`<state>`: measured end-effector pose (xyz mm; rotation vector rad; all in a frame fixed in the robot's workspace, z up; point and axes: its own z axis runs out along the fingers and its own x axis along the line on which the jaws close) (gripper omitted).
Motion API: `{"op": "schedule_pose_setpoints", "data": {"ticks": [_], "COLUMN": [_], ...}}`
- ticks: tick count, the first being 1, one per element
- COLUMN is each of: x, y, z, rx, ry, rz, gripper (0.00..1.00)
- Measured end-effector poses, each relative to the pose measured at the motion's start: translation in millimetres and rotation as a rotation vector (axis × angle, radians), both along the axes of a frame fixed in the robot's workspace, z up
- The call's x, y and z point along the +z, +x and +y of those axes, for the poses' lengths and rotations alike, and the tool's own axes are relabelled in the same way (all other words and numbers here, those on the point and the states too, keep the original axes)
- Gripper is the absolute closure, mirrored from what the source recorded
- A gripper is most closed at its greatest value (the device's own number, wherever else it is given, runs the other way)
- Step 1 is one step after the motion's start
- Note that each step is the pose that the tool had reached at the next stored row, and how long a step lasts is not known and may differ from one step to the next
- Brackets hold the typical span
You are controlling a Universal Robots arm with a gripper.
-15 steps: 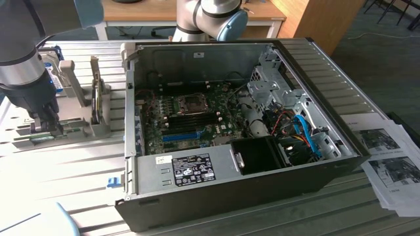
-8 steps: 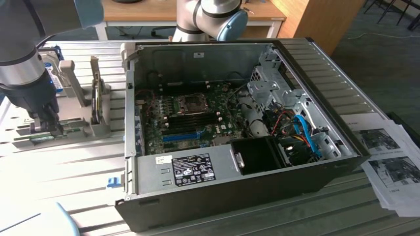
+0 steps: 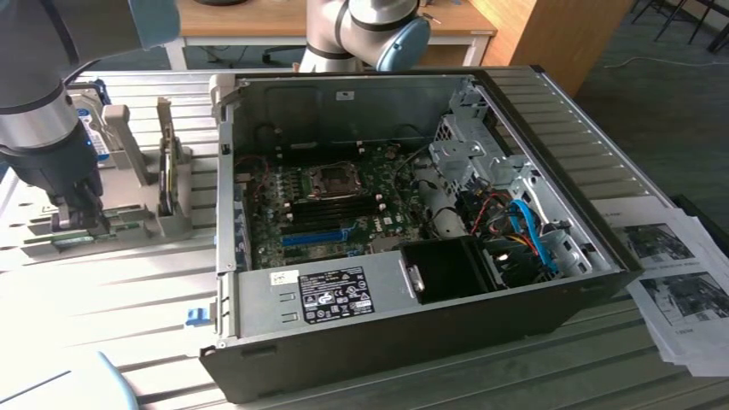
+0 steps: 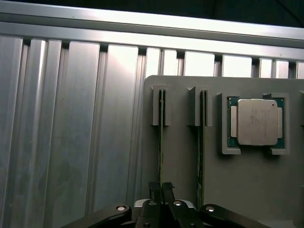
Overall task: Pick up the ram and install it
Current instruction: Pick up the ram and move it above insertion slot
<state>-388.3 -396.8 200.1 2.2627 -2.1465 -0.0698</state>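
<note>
Surface: a bare aluminium surface [image 3: 125, 278] of long parallel ribbed slats, pale and reflective, ran under everything in the scene.
Holder: a grey moulded holder [image 4: 247, 190] lay flat on the surface, at the exterior view's left, just beside the computer case.
Ram: the ram [image 4: 161, 142] stood on edge in a narrow slot of the holder, seen edge-on as a thin dark green line.
Tool: the tool [image 4: 161, 186] was down over the holder with its fingers drawn almost together, pinching the ram's thin upper edge between them.
Second stick: a second stick [image 4: 202, 142] stood on edge in the neighbouring slot, parallel to the ram and apart from it.
Processor: a square silver processor [image 4: 256, 123] sat flat in its own pocket of the holder, beyond the second stick.
Arm: the grey arm [image 3: 40, 128] reached down at the exterior view's left.
Computer case: a black computer case [image 3: 399, 337] lay on its side on the surface, open side up, with the motherboard [image 3: 285, 213] exposed.
Printed sheets: printed sheets [image 3: 672, 282] lay on the surface at the exterior view's right of the case.
Room: a wooden desk [image 3: 341, 34] stood behind the surface, and grey-blue floor [image 3: 672, 111] showed at the exterior view's right.
</note>
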Motion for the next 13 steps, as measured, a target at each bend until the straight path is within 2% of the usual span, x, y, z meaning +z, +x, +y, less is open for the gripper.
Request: {"op": "schedule_pose_setpoints", "data": {"ticks": [7,13], "x": [0.3,4.2], "y": [0.0,0.1], "z": [0.0,0.0], "rx": [-0.002,-0.002], "ry": [0.0001,0.0], "rz": [-0.0002,0.0001], "gripper": [0.89,0.89]}}
